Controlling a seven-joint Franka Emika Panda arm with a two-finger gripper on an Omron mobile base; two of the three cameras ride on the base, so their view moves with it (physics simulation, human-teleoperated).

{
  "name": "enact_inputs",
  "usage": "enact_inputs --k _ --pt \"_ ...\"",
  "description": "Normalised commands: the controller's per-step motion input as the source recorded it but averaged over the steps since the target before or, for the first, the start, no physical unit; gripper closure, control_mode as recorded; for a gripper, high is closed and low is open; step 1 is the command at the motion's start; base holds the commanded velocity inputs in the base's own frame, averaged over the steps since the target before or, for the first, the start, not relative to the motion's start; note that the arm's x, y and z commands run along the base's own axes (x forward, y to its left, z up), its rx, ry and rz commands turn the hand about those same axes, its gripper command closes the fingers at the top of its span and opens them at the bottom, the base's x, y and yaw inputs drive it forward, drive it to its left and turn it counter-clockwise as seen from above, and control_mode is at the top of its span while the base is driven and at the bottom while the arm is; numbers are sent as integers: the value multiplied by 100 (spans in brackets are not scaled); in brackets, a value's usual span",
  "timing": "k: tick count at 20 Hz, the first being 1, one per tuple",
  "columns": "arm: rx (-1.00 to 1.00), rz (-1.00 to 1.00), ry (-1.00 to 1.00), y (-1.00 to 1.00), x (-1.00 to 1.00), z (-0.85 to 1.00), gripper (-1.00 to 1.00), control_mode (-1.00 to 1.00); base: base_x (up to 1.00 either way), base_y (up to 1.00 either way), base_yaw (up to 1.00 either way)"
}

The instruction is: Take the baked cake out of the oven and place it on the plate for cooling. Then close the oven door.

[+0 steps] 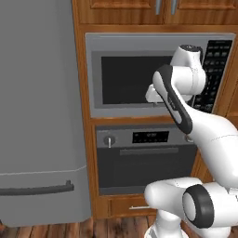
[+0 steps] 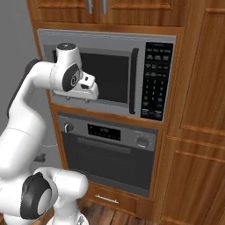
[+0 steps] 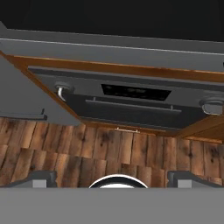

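**Oven shut, hand wide open in front of the microwave**

I had the gripper (image 3: 112,177) hanging empty with its jaws spread fully apart, up at the level of the microwave (image 2: 105,74) and looking down across the oven (image 1: 145,158) toward the wooden floor (image 3: 87,148). The oven door (image 2: 110,165) stood closed, upright and flush under the control strip, so the cake was hidden behind it; I could not tell where it sat on the rack, and I saw no plate.

My judgement was that the door came first. Its horizontal bar handle (image 3: 133,106) was the only sensible hold: stiff, thin enough for the fingers to close over, best taken near its middle so the panel would drop evenly. I expected the door to be heavy and hinged low. The cake I guessed to be soft and crumbly, best gripped gently by its sides.
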Motion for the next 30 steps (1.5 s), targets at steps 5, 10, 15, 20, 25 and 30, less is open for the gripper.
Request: enact_inputs --k 5,10,15,20,25,30 --pt "0 0 0 0 0 0 -100 100 -28 -55 26" --pt "0 0 0 0 0 0 -100 100 -20 -66 36" --pt "0 0 0 0 0 0 -100 100 -31 -31 40" --pt "0 0 0 0 0 0 -100 100 -30 -23 44" --pt "0 0 0 0 0 0 -100 100 -30 -21 46" --pt "0 0 0 0 0 0 -100 100 -22 -13 49"
